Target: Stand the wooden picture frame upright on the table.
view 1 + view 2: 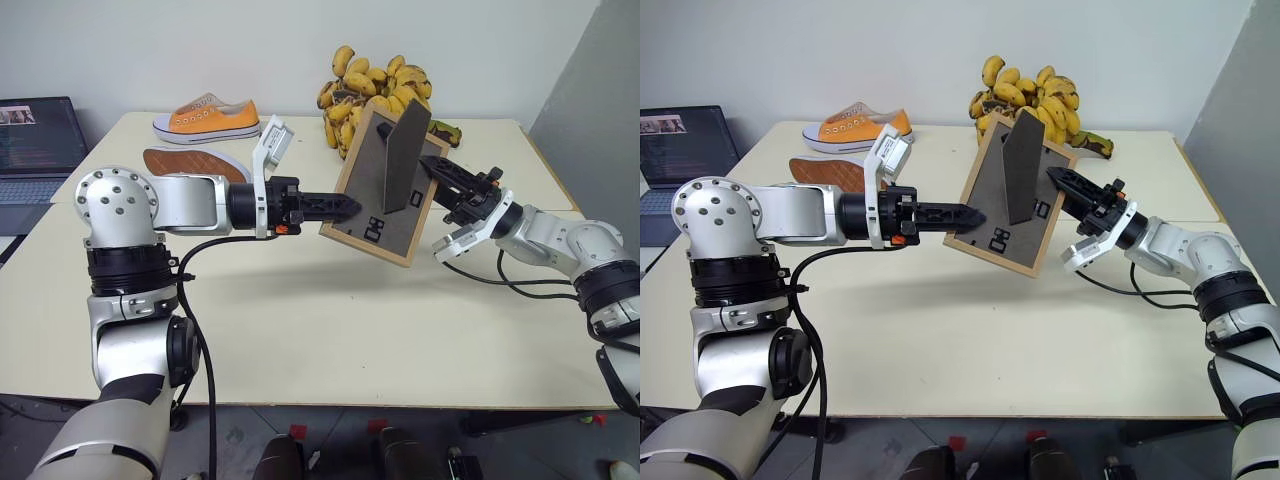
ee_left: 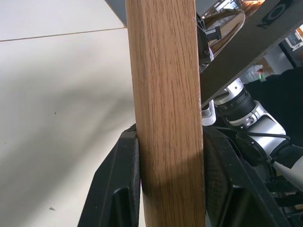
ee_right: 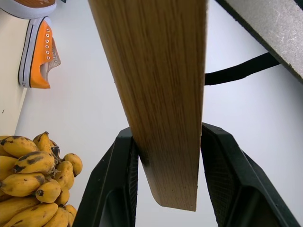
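Black fingers of the left gripper (image 1: 350, 208) clamp the small light-wood picture frame (image 1: 385, 190), lifted above the cream table (image 1: 300, 320). Right gripper (image 1: 432, 166) fingers straddle its opposite edge; whether they pinch it, I cannot tell.

The frame's (image 3: 161, 94) light-wood edge runs up between the right hand's (image 3: 182, 189) two black fingers (image 3: 111, 189), touching one finger while a thin gap shows at the other; its rounded corner ends just between them. At one side of the picture lies a bunch of bananas (image 3: 33, 189) (yellow, brown-speckled), and farther off an orange shoe (image 3: 38, 52) with a white sole. A dark grey strut (image 3: 274, 33) juts across the opposite corner.
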Tool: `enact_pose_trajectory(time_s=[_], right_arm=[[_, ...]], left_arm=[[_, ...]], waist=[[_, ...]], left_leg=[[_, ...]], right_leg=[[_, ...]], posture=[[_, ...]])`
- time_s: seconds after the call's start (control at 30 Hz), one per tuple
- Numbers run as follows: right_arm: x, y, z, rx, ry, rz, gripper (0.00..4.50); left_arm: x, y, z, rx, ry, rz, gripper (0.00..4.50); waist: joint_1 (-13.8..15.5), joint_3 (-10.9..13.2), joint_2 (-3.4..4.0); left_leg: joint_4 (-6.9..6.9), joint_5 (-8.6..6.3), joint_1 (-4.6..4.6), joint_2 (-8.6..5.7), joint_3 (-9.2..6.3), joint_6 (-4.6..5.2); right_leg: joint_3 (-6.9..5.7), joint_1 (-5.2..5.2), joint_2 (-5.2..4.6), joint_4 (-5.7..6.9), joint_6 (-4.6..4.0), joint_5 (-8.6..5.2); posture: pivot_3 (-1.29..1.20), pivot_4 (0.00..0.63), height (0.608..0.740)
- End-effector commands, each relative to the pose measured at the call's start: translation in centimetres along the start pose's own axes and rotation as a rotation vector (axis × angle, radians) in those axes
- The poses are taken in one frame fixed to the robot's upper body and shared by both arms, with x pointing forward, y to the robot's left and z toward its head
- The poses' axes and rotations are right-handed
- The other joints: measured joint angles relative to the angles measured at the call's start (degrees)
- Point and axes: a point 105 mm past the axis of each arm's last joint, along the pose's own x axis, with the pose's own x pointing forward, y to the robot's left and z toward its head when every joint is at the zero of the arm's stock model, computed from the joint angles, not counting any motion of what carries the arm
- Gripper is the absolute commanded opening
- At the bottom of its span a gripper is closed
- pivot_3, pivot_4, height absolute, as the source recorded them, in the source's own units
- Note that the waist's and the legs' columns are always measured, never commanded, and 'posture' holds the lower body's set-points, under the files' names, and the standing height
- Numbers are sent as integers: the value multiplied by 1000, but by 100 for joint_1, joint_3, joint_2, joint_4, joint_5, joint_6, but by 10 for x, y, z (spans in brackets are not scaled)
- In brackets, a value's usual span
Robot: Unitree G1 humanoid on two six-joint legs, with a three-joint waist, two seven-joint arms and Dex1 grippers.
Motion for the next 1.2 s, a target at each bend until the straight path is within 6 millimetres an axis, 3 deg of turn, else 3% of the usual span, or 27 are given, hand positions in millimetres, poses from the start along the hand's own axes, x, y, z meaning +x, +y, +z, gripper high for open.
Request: enact_pose_trajectory(time_s=[0.03,0.1,0.17,0.33,0.53,0.67,0.73,0.87,0.93,1.03,1.2], right_arm=[[5,-12,-1,-22,-19,-30,1543],[6,-12,-1,-22,-19,-28,1543],[6,-12,-1,-23,-22,-25,1543],[8,-12,-3,-18,-17,-25,1543],[9,-9,-1,12,-15,-21,1543],[10,-4,-2,69,13,-20,1543],[11,1,-3,159,45,-16,1543],[19,12,5,355,59,0,1543],[29,19,15,529,70,-8,1543],[42,26,23,773,110,-18,1543],[58,34,42,1171,109,30,1543]], left_arm=[[0,-8,9,65,-14,20,1311],[1,-7,9,59,-21,25,1311],[0,-7,11,50,-39,18,1999],[-3,-14,15,135,-62,32,2911],[-27,-20,25,363,-225,74,2911],[-65,-18,33,507,-404,167,2911],[-89,-16,25,584,-443,251,2911],[-109,-10,-9,702,-355,349,2911],[-119,0,-23,672,-336,408,2911],[-125,4,-28,646,-357,461,2911],[-125,-2,-32,658,-351,476,2911]], waist=[[0,0,0],[0,0,0],[0,0,0],[-1,0,0],[-22,0,0],[-15,0,-1],[-54,0,-1],[-75,1,-5],[-71,-2,-15],[-66,7,-31],[31,11,-39]], left_leg=[[0,0,0,0,0,0],[0,0,0,0,0,0],[0,0,0,-1,0,0],[0,0,0,-2,1,0],[-5,1,3,-3,4,-2],[-9,2,8,-2,10,-3],[-10,2,10,-2,16,-2],[-18,-6,18,8,27,12],[-14,-8,16,5,23,15],[-25,-11,72,12,19,20],[-17,-11,69,10,-20,19]], right_leg=[[0,0,0,0,0,0],[0,0,0,0,0,0],[0,0,-1,0,0,0],[0,0,-2,0,0,0],[0,0,-6,1,0,0],[1,0,-8,0,-1,0],[6,1,-10,0,-1,-1],[7,0,-10,1,-5,-2],[3,3,-13,1,-5,-2],[-5,63,-12,-18,-8,-4],[-34,84,-10,-23,-8,-4]], posture=[[0,150,740],[0,150,740],[0,150,740],[0,150,740],[0,150,740],[0,150,740],[0,150,740],[0,150,740],[0,150,740],[0,150,740],[0,150,740]])
